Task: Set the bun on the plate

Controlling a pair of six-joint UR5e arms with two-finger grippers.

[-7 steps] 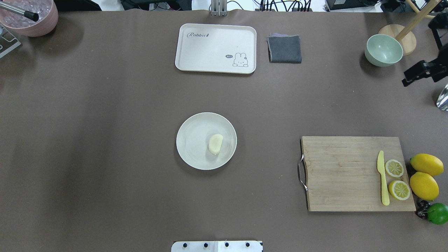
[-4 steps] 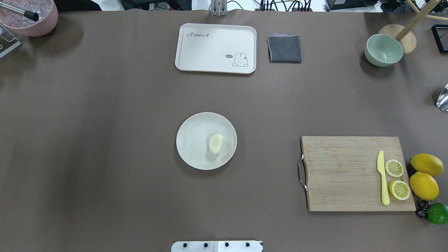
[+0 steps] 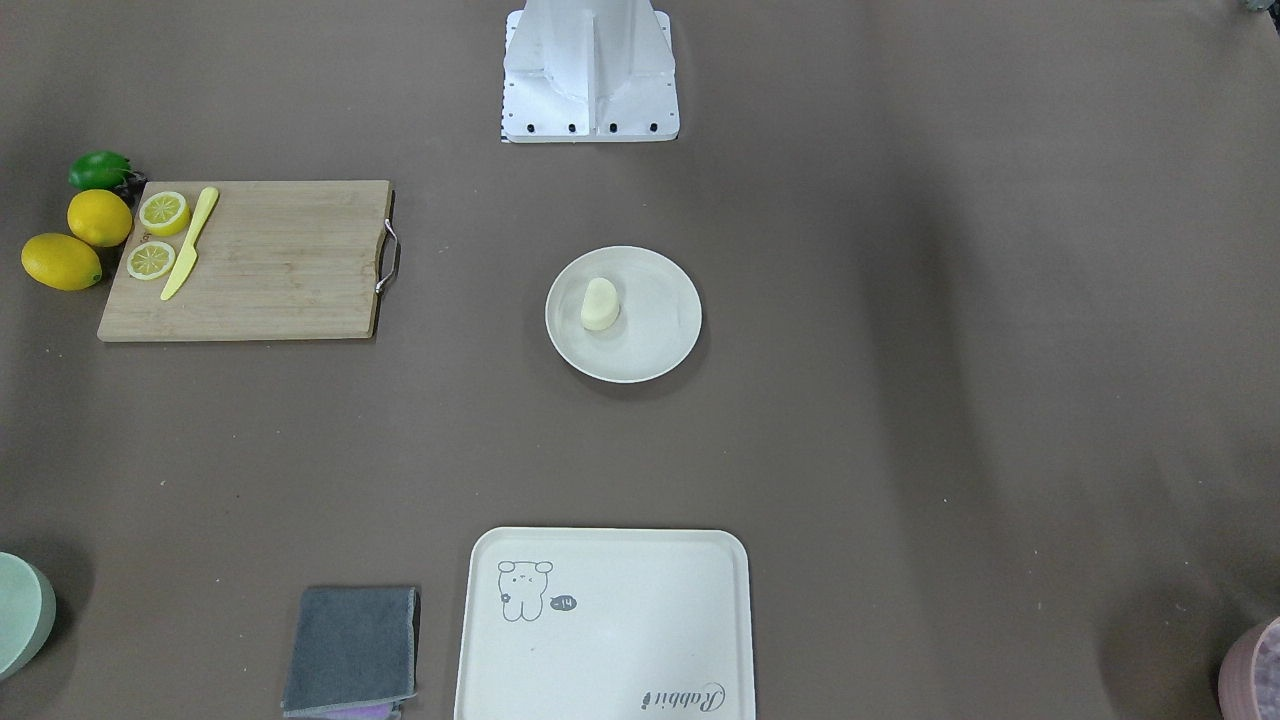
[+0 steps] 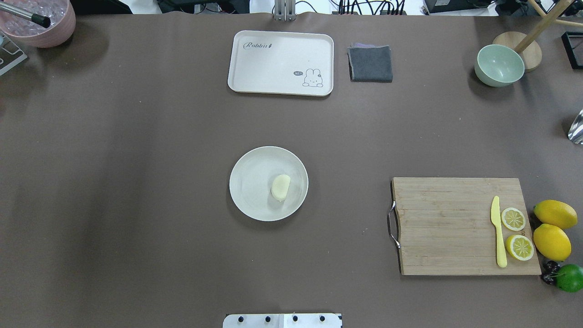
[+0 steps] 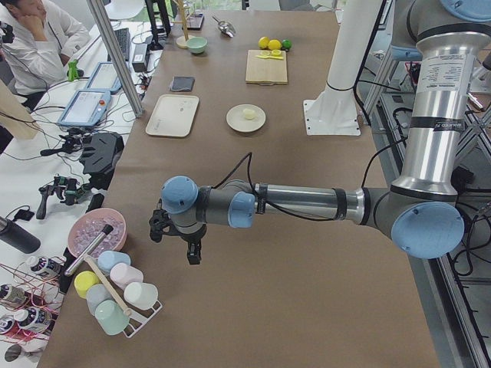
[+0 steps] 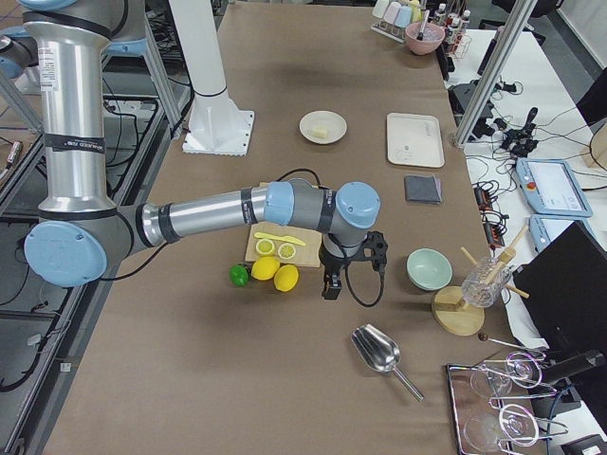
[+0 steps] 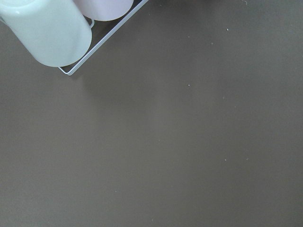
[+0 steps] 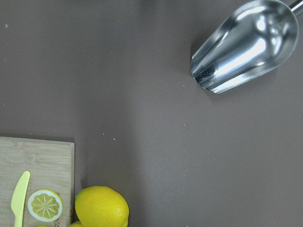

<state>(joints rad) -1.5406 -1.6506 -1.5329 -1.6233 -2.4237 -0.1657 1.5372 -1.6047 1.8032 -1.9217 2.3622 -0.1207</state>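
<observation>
The bun point(image 4: 280, 187), a pale cream lump, lies on the round off-white plate point(image 4: 250, 182) at the table's middle, a little right of the plate's centre. The front-facing view also shows the bun point(image 3: 599, 304) on the plate point(image 3: 660, 330). Neither gripper is near it. My left gripper point(image 5: 192, 257) hangs over the table's left end beside a cup rack. My right gripper point(image 6: 329, 289) hangs over the right end, past the lemons. Both show only in the side views, so I cannot tell whether they are open or shut.
A cream tray point(image 4: 280, 63) and a grey cloth point(image 4: 370, 63) lie at the far edge. A cutting board point(image 4: 455, 226) holds a yellow knife point(image 4: 498, 232) and lemon slices, with lemons point(image 4: 552, 241) beside it. A green bowl point(image 4: 499, 65), a metal scoop point(image 8: 246, 45) and a cup rack point(image 5: 115, 295) stand at the ends.
The right gripper, seen at the overhead view's right edge one second ago, has left that view. The bun and the plate have not moved.
</observation>
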